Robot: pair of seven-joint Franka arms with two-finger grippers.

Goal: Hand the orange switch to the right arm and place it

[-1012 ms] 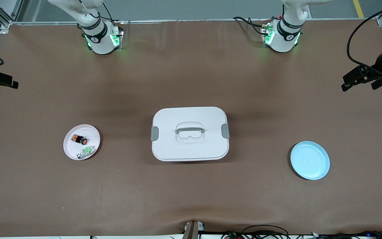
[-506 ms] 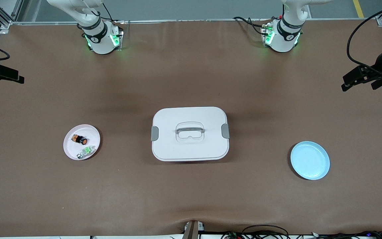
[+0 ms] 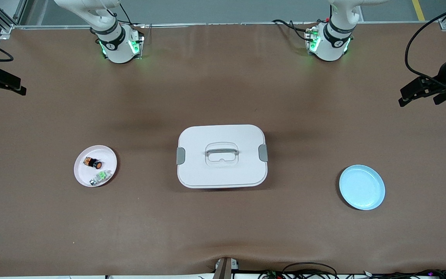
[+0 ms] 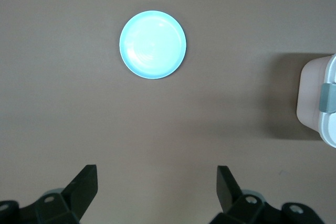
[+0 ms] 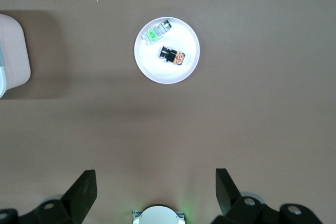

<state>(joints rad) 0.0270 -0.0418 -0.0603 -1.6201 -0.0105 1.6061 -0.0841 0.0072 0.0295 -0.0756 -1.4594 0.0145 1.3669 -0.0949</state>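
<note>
The orange switch (image 3: 93,163) lies on its side in the pink plate (image 3: 84,175). Its orange cap points toward the white box (image 3: 222,178), and its long way runs across the plate. One green switch (image 3: 101,176) lies beside it, nearer the front camera. One white box sits mid-counter (image 3: 223,89), and one blue plate (image 3: 362,187). The left gripper (image 4: 155,184) and right gripper (image 5: 156,184) hang wide open, holding nothing.
</note>
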